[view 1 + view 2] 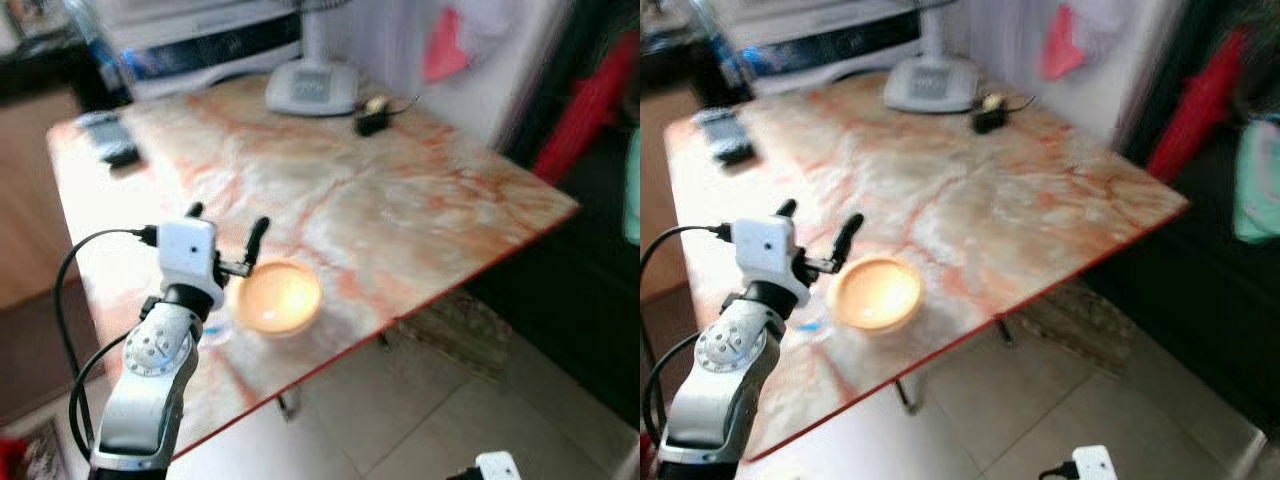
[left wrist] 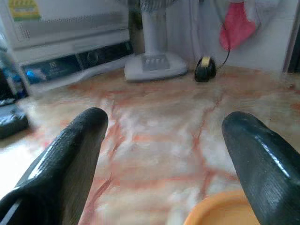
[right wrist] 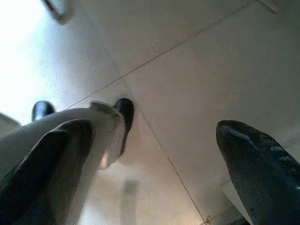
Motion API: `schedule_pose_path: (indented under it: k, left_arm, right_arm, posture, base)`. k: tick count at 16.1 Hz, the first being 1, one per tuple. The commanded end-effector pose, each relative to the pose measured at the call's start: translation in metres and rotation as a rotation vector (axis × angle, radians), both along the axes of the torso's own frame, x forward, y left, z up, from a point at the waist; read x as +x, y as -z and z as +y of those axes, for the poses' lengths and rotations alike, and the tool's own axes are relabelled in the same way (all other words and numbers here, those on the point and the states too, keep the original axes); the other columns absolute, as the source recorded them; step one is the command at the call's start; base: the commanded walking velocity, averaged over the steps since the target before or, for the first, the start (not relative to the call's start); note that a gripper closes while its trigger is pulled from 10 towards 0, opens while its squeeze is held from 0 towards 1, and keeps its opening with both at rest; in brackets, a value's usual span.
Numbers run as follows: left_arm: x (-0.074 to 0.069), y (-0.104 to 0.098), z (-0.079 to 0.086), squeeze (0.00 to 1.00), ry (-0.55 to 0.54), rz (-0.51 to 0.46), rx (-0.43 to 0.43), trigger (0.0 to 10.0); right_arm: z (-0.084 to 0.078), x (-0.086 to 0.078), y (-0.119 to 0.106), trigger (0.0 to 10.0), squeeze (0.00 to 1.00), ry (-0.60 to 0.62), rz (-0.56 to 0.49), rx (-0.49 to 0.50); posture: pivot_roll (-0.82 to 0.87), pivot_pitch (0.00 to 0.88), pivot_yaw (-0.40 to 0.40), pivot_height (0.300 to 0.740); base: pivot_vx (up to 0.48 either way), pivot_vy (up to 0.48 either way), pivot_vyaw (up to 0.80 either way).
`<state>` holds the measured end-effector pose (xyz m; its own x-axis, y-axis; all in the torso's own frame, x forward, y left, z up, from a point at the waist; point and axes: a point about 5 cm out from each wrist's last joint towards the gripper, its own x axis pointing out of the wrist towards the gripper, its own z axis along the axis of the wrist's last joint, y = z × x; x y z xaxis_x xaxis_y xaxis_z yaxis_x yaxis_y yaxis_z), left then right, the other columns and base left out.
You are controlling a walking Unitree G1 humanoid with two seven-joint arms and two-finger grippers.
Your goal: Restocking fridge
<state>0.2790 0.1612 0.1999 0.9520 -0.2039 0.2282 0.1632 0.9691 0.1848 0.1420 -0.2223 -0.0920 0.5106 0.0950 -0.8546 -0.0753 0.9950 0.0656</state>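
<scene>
Orange bowl (image 1: 277, 296) sits near the front edge of the marble-pattern table (image 1: 420, 210); round, shallow, glare washes out the inside, contents can't be told. Left gripper (image 1: 226, 230) hovers just beside the bowl's left rim, fingers (image 2: 70, 154) spread wide, holding nothing. Right gripper (image 3: 154, 164) hangs low over the tiled floor (image 3: 197, 70), fingers apart, empty. At the table's far end: white fan base (image 1: 312, 86), small black object with a cord (image 1: 373, 119), dark blurred items (image 1: 110, 140) at the left corner. Whole scene soft with blur.
</scene>
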Motion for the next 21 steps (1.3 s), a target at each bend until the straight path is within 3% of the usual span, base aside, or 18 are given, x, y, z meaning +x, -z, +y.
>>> schedule_pose_path:
  k: [1,3,5,7,8,9,13,16,21]
  left_arm:
    - [-0.003,-0.012,-0.010,0.00,0.064,-0.018,0.031,10.0]
    - [-0.004,-0.018,-0.020,0.00,0.134,0.008,0.084,10.0]
    - [-0.001,-0.020,-0.026,0.00,0.160,0.141,0.146,10.0]
    - [0.001,-0.025,-0.029,0.00,0.167,0.261,0.102,10.0]
    - [0.004,-0.033,-0.028,0.00,0.129,0.293,0.077,10.0]
    - [0.009,-0.036,-0.019,0.00,0.057,0.381,0.106,10.0]
    - [0.010,-0.048,-0.015,0.00,0.107,0.437,0.175,10.0]
    - [-0.002,-0.050,-0.016,0.00,0.147,0.520,0.266,10.0]
    - [-0.006,-0.047,-0.005,0.00,0.090,0.595,0.339,10.0]
  right_arm:
    - [-0.001,-0.005,0.001,10.0,0.00,0.010,0.011,0.002]
    - [-0.001,-0.005,0.002,10.0,0.00,0.011,0.012,0.002]
    - [0.000,-0.005,0.002,10.0,0.00,0.011,0.013,0.004]
    - [0.001,-0.005,0.002,10.0,0.00,0.008,0.015,0.005]
    - [0.001,-0.005,0.002,10.0,0.00,0.011,0.014,0.008]
    - [0.002,-0.005,0.002,10.0,0.00,0.007,0.018,0.006]
    - [0.003,-0.007,0.003,10.0,0.00,0.018,0.021,0.009]
    - [0.004,-0.008,0.004,10.0,0.00,0.015,0.027,0.012]
    - [0.005,-0.007,0.004,10.0,0.00,0.015,0.030,0.017]
  posture:
    - [0.05,0.089,-0.010,0.740]
    - [0.06,0.089,-0.009,0.740]
    - [0.07,0.092,-0.011,0.740]
    - [0.07,0.096,-0.008,0.740]
    - [0.07,0.097,-0.008,0.740]
    - [0.09,0.093,-0.004,0.740]
    - [0.09,0.085,0.010,0.740]
    - [0.11,0.082,0.013,0.740]
    - [0.12,0.091,0.014,0.740]
  base:
    - [0.000,0.000,0.00]
    - [0.000,0.000,0.00]
    - [0.000,0.000,0.00]
    - [0.000,0.000,0.00]
    - [0.000,0.000,0.00]
    - [0.000,0.000,0.00]
    - [0.000,0.000,0.00]
    - [0.000,0.000,0.00]
    - [0.000,0.000,0.00]
